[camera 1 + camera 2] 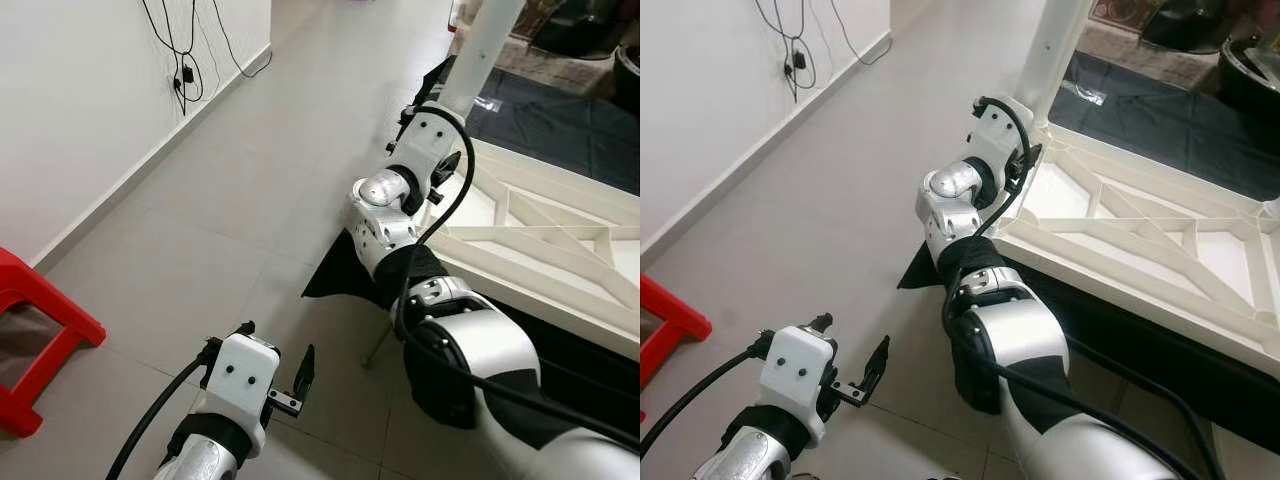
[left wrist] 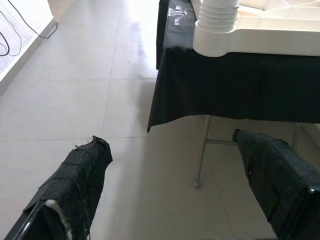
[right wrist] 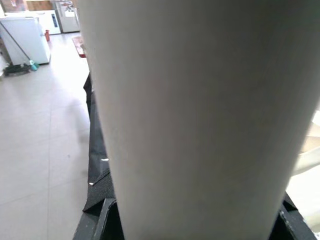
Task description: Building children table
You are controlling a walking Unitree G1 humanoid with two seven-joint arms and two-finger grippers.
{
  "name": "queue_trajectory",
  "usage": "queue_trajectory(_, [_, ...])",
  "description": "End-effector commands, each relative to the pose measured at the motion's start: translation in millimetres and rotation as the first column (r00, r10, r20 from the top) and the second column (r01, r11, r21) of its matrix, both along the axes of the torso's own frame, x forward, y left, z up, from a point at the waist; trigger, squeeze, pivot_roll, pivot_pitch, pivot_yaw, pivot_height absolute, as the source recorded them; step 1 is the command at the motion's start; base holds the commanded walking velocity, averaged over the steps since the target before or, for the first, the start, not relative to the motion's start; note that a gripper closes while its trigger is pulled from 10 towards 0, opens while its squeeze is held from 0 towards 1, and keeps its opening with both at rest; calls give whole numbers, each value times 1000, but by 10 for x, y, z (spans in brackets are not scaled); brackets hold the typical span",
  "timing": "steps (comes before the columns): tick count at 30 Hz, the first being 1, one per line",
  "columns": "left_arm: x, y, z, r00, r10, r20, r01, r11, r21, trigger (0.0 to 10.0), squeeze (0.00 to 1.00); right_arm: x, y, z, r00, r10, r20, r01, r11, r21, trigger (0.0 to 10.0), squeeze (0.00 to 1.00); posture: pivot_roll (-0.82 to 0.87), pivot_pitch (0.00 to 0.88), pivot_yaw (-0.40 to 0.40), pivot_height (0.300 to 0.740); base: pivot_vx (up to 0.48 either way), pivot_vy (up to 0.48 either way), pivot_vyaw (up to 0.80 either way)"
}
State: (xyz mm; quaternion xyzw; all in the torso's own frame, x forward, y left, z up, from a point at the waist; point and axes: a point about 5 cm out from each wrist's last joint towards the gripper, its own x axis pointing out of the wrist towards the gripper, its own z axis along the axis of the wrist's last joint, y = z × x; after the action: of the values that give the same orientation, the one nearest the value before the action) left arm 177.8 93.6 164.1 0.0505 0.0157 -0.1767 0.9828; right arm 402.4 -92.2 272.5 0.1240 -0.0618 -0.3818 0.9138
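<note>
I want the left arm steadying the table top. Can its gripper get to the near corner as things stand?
Probably yes: the left gripper hangs open over bare floor, with nothing between it and the white table top corner, though it sits higher.

No text, label, brand, number or sign could be read anywhere in these views. A small white mark showed on the black cloth (image 2: 176, 11) near its far corner, too blurred to make out as letters.
</note>
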Motion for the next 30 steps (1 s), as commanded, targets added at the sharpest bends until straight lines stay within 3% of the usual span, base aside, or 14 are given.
queue_trajectory(1, [-19, -26, -20, 1000, -15, -7, 15, 1000, 0, 10000, 0, -29, -146, -435, 981, -59, -185, 83, 989, 121, 10000, 0, 206, 199, -128, 740, 0, 0, 0])
queue_trajectory(18, [-29, -38, -32, 1000, -22, -10, 23, 1000, 6, 10000, 0, -34, -152, -388, 983, -87, -164, 117, 976, 182, 10000, 0, 208, 202, -124, 740, 0, 0, 0])
queue_trajectory(25, [-19, -42, -34, 1000, -23, -8, 23, 1000, 6, 10000, 0, -47, -464, -344, 962, -227, -154, 261, 929, 262, 10000, 0, 211, 206, -124, 740, 0, 0, 0])
queue_trajectory(30, [-16, -41, -37, 1000, -27, -9, 27, 1000, 6, 10000, 0, -51, -502, -351, 958, -242, -156, 276, 925, 260, 10000, 0, 211, 210, -121, 740, 0, 0, 0])
